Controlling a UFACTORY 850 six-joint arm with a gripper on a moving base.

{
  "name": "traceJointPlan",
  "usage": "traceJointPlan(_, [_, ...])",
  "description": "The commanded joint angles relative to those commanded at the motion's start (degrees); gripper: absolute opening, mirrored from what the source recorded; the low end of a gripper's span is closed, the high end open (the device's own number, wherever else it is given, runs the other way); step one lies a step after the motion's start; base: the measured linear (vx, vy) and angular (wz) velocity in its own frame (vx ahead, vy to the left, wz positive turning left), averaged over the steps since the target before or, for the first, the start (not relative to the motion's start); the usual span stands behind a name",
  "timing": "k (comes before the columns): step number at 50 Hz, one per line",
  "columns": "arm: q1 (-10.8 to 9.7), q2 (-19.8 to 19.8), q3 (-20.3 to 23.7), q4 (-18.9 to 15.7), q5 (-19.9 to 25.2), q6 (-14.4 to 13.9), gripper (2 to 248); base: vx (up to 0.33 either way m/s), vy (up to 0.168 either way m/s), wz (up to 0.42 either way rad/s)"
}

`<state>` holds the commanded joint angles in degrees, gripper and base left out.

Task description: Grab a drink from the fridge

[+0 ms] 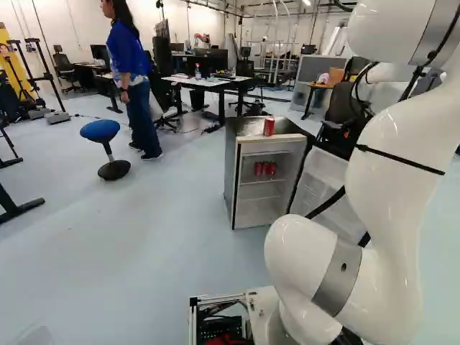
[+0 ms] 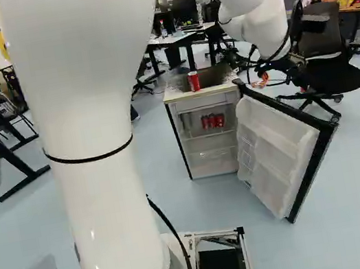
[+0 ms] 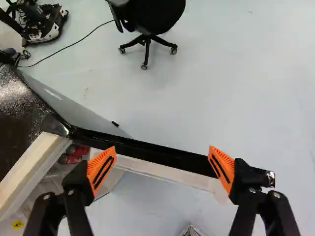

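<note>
Gripper (image 3: pixel 161 155) wide open, holding nothing; lowering too early could clip the top edge of the open fridge door (image 2: pixel 277 149).

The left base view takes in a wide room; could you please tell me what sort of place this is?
Probably a robotics lab or a workshop with office space: the robot arm stands in a room with work desks, dark monitors and a wheeled office chair.

I see by bright, diffuse light; glare speckles the fridge top (image 3: pixel 15 96) up to its edge, and a soft shadow pools under the chair (image 3: pixel 152 14).
</note>
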<state>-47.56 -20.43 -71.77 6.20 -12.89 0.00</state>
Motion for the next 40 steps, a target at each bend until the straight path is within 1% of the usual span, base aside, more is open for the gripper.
traceJointPlan(12, [-0.44,-3.16,-3.92,0.00,-0.89,0.00,247,0.000,0.000,0.000])
traceJointPlan(40, [-0.26,-11.09,-14.20,0.00,-5.82,0.00,247,0.000,0.000,0.000])
